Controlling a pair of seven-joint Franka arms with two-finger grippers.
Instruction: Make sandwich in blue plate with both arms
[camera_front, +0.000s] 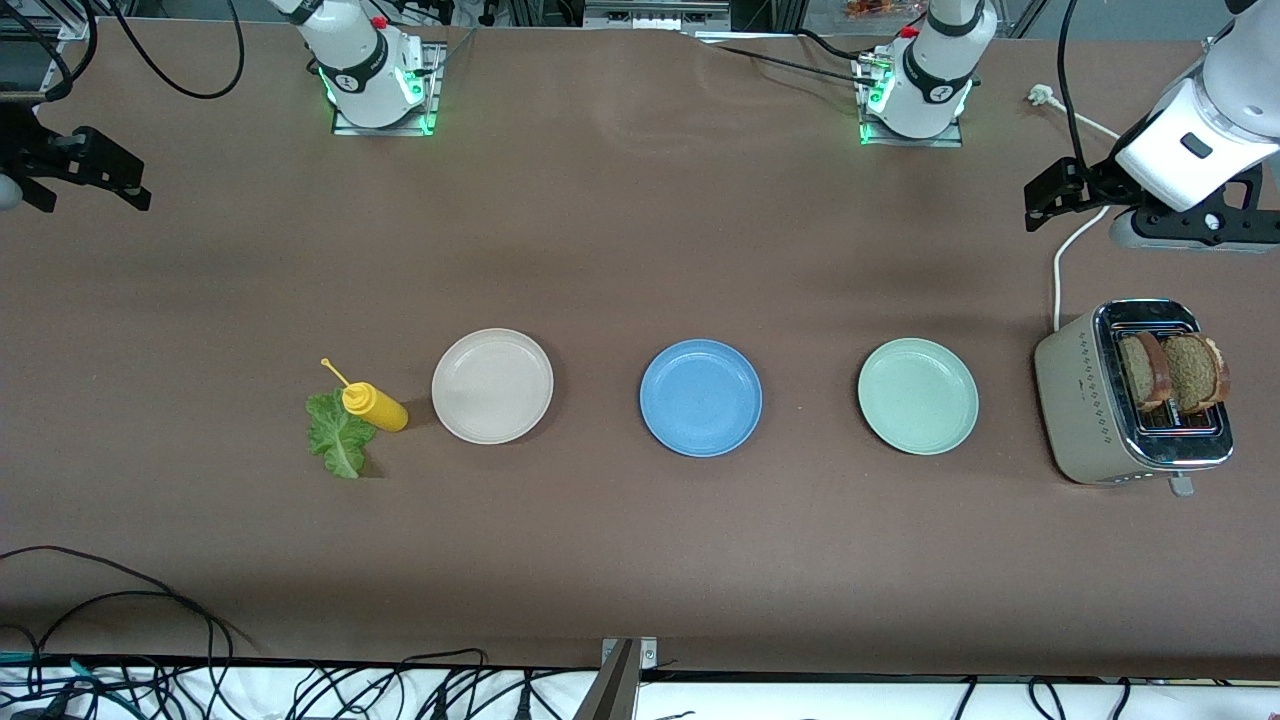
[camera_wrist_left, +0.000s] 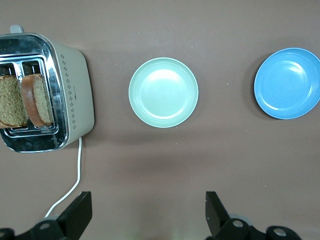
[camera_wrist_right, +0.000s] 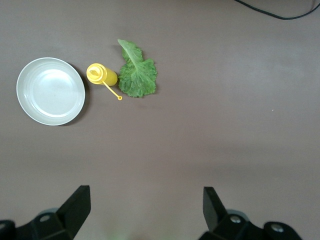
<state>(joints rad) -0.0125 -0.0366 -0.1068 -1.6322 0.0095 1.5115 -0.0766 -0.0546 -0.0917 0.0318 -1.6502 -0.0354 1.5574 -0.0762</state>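
A toaster (camera_front: 1085, 410), mint-green plate (camera_front: 918, 396), cream plate (camera_front: 492, 385) and yellow squeeze bottle (camera_front: 373, 404) sit in a row.

Even, fairly bright overhead light falls on the brown table (camera_front: 600, 250), leaving only soft, short shadows hugging the blue plate (camera_front: 700, 397) and the other plates, with a broader dim band across the middle of the front view. Glare shows on the chrome top of the toaster (camera_wrist_left: 47, 92) and as pale sheen inside the mint-green plate (camera_wrist_left: 163, 92) (the cream-white plate (camera_wrist_right: 50, 90) gleams likewise). All three views look sharp, with green lamps glowing at the arm bases.
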